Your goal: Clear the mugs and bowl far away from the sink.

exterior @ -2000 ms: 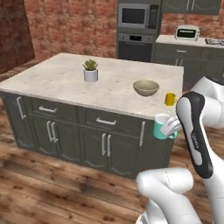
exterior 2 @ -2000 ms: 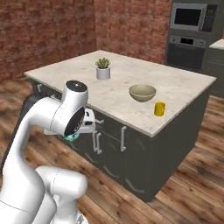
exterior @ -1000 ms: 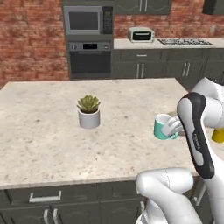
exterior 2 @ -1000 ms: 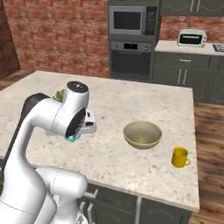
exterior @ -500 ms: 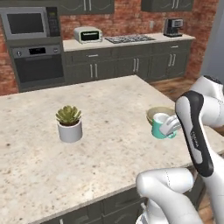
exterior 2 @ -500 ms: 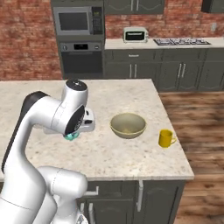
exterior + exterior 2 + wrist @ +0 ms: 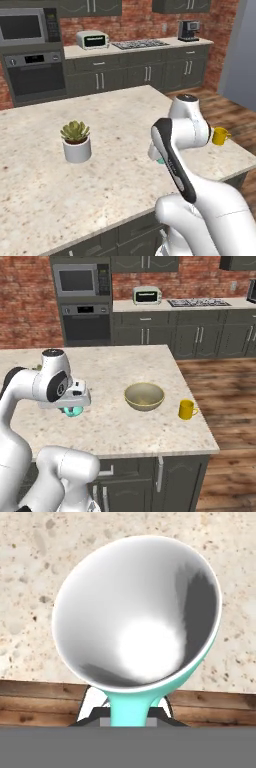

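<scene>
My gripper [image 7: 130,716] is shut on the handle of the teal mug [image 7: 137,612], whose white inside faces the hand camera. In the right base view the gripper [image 7: 74,405] holds this mug [image 7: 74,412] just above the island counter [image 7: 115,431], left of the bowl. A sliver of the teal mug [image 7: 160,161] peeks out beside the arm in the left base view. The olive-yellow bowl [image 7: 144,396] stands upright on the counter. The yellow mug [image 7: 187,409] sits near the counter's right edge, and this yellow mug [image 7: 220,136] also shows past the arm. The sink is out of view.
A white pot with a green plant [image 7: 76,142] stands on the island to the left. Wood floor [image 7: 225,406] lies beyond the counter's right edge. Cabinets, an oven [image 7: 32,75] and a toaster [image 7: 147,295] line the back wall.
The base has driven around the island, so the whole scene has shifted in both base views. The gripper stays shut on the teal mug, which now sits a little lower and further left in both views.
</scene>
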Available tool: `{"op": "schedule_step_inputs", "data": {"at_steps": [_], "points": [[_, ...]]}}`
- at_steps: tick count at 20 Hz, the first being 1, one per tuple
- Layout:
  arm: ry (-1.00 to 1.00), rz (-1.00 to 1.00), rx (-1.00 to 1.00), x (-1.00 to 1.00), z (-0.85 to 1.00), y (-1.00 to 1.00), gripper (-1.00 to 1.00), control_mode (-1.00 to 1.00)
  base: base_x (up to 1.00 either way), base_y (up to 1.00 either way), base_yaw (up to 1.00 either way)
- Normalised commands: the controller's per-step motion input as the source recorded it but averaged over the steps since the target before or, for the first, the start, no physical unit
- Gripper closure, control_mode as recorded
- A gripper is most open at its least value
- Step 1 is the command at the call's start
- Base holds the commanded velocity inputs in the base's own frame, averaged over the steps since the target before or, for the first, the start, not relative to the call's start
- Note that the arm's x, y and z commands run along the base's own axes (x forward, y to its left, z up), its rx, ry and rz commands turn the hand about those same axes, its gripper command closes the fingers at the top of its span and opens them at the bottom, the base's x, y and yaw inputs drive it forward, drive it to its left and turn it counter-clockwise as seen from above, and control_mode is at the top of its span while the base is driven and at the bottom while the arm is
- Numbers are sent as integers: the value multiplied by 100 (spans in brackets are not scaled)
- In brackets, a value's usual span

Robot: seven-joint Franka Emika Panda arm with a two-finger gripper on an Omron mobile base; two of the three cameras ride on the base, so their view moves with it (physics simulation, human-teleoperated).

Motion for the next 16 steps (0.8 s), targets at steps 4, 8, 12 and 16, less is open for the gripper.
{"op": "schedule_step_inputs", "data": {"at_steps": [4, 8, 12, 16], "points": [[15, -13, -7, 47, -55, 24, 100, -100, 0, 0, 0], [11, -4, 0, 44, -52, 0, 100, -100, 0, 0, 0], [4, 0, -1, 43, -49, 0, 100, -100, 0, 0, 0], [0, 0, 0, 26, -46, 0, 100, -100, 0, 0, 0]]}}
